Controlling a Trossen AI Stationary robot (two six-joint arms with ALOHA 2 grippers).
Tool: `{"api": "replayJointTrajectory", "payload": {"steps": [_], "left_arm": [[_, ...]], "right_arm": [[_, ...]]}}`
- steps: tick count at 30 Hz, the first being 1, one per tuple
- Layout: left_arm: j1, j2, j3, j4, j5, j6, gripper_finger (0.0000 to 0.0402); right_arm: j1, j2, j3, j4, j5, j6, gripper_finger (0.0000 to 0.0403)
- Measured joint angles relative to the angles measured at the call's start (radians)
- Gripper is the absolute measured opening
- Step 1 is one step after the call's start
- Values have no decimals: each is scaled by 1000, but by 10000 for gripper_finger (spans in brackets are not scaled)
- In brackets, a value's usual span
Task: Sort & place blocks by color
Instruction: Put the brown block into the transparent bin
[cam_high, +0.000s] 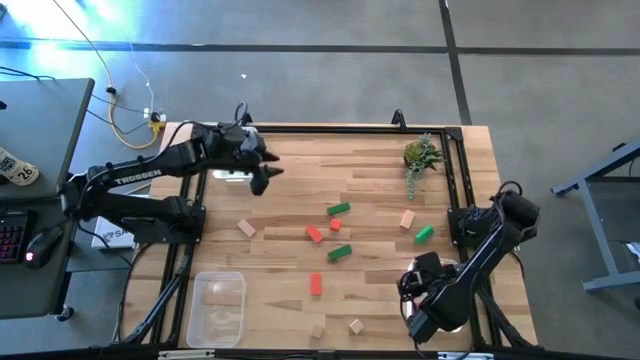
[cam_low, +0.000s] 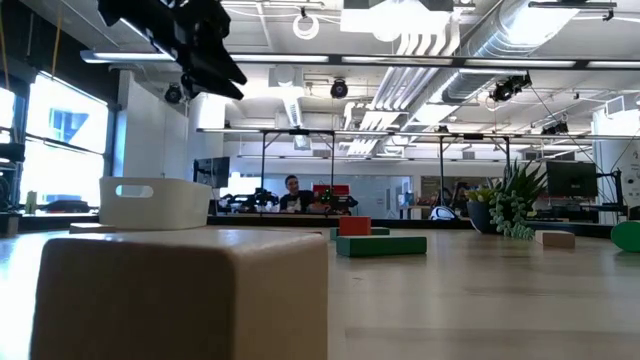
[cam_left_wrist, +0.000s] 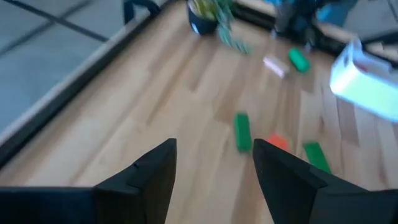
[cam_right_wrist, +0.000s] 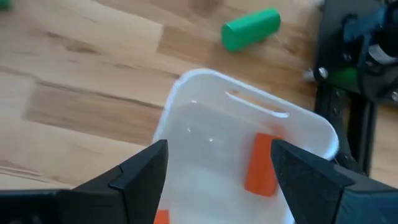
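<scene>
Small red, green and tan blocks lie scattered on the wooden table: green bars (cam_high: 338, 209) (cam_high: 340, 252), red ones (cam_high: 314, 234) (cam_high: 316, 284), tan ones (cam_high: 246, 228) (cam_high: 407, 219). A green cylinder (cam_right_wrist: 252, 28) lies just beyond a white tray (cam_right_wrist: 186, 93) that holds a red block (cam_right_wrist: 262, 165). My right gripper (cam_right_wrist: 217, 174) (cam_high: 420, 290) hangs open over that tray, near the table's right near corner. My left gripper (cam_left_wrist: 214, 152) (cam_high: 262, 170) (cam_low: 205, 50) hovers open, high above the far left part of the table, holding nothing.
A second white tray (cam_low: 155, 203) sits under the left arm near the far edge. A clear tray (cam_high: 218, 305) stands at the near left. A small potted plant (cam_high: 422, 155) is at the far right. Two tan cubes (cam_high: 355, 326) lie by the near edge. A black rail (cam_high: 330, 128) frames the table.
</scene>
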Motion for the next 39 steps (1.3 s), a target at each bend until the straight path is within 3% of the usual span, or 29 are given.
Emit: {"api": "replayJointTrajectory", "payload": {"steps": [5,12,18,29,39], "left_arm": [[-64,0,0,-148,-5,116,200],[-153,0,0,-386,-24,225,200],[-223,0,0,-521,-107,250,200],[-326,23,0,-598,-124,249,200],[-387,198,0,-599,-124,254,200]], "right_arm": [[-17,-29,0,0,67,-48,270],[-65,-35,0,0,84,-150,270],[-94,-35,0,0,125,-204,270],[-125,-35,0,0,120,-259,270],[-138,-35,0,0,110,-283,270]]}}
